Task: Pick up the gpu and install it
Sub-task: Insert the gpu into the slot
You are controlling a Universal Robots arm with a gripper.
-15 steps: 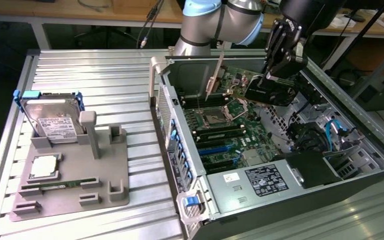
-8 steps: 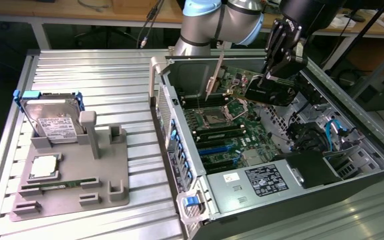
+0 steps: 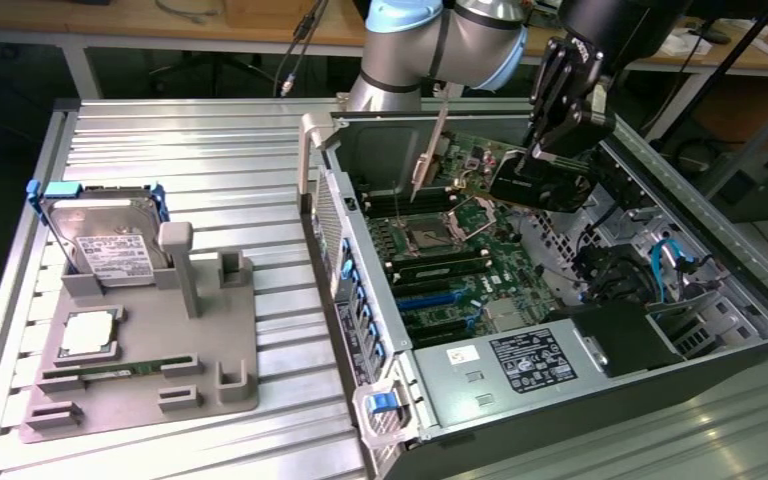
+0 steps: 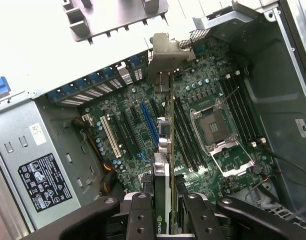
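inside the open computer case (image 4: 277,60), the fingers (image 4: 141,215) are closed on the gpu (image 4: 168,150), holding it on its thin edge over the motherboard (image 4: 125,135). its silver end bracket (image 4: 165,55) is near the case's back wall. there is open room on both sides of the card.

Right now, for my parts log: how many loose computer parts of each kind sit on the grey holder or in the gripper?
Silver hard drive in a blue frame: 1
Silver square processor chip: 1
Narrow green RAM stick: 1
Green-board gpu in the black gripper: 1
Total: 4
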